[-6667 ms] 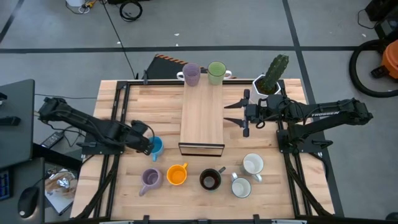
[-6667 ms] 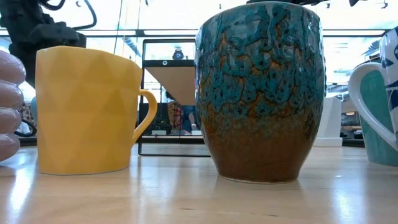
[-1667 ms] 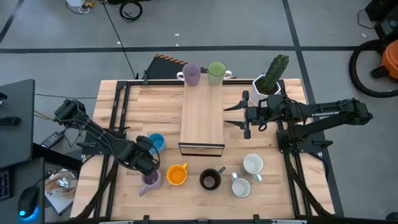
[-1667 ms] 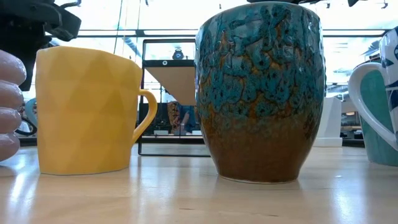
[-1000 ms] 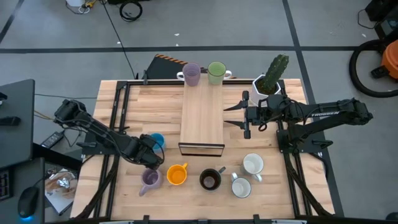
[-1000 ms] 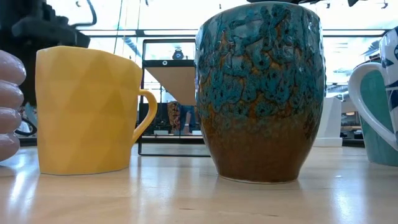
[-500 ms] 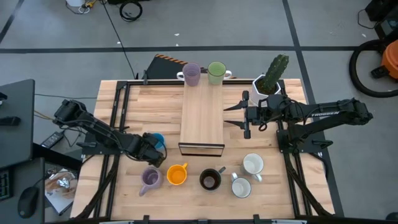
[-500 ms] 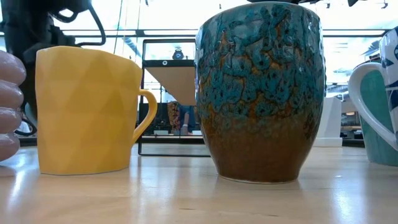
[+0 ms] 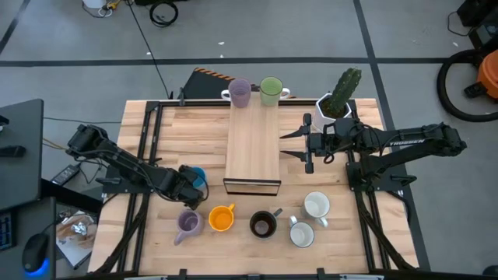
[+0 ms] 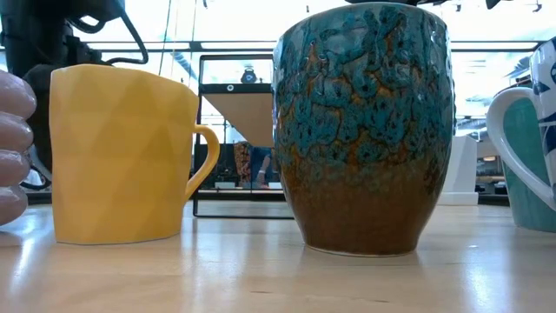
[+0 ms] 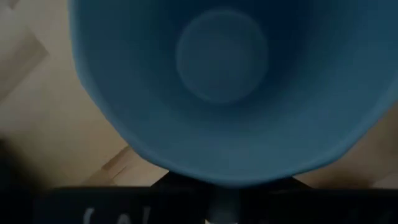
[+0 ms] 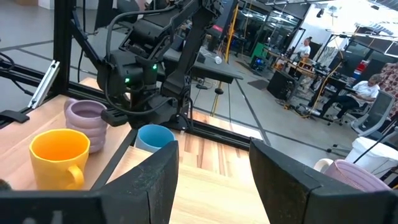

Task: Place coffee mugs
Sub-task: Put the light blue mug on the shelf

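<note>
1. Left gripper [image 9: 191, 185]: near the table's left edge, toward the front, closed on the handle of the blue mug [image 9: 198, 177]; its wrist view looks straight down into that mug's bowl [image 11: 224, 74]
2. Right gripper [image 9: 289, 144]: over the right half of the table, beside the board's right edge, fingers apart and holding nothing
3. Wooden board [image 9: 253, 148]: raised, runs from the back edge to mid-table
4. Lilac mug [image 9: 239, 92] and green mug [image 9: 271, 90]: side by side at the board's back end, by the table's back edge
5. Front row, along the table's front edge, left to right: second lilac mug [image 9: 188, 224], orange mug [image 9: 222, 218], black mug [image 9: 263, 224], then two white mugs [image 9: 302, 233], [image 9: 317, 205], one just behind the other
6. Cactus pot [image 9: 334, 105]: near the back right corner, behind the right gripper
7. Table [image 9: 194, 132]: pale wooden planks on a dark frame
</note>
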Available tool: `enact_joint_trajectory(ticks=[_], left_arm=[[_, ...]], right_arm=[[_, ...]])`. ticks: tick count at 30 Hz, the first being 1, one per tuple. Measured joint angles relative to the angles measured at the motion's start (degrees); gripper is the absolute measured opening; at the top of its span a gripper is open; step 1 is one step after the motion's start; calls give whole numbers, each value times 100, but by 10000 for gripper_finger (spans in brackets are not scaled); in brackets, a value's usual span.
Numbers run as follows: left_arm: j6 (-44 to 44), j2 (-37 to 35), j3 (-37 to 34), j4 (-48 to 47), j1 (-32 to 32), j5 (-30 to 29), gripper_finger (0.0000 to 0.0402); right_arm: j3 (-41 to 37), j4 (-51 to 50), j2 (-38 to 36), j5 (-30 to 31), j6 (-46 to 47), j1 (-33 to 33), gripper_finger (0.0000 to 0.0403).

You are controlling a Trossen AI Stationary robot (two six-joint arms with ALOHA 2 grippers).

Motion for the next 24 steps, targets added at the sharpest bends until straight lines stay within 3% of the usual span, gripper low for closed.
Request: enact_joint_trajectory(ticks=[18,24], left_arm=[[1891,-4,8,-194,2,-90,54],[2837,0,189,-555,-5,78,51]], right_arm=[[2,-109,395,115,585,24,202],[2,-255,496,541,828,34,202]])
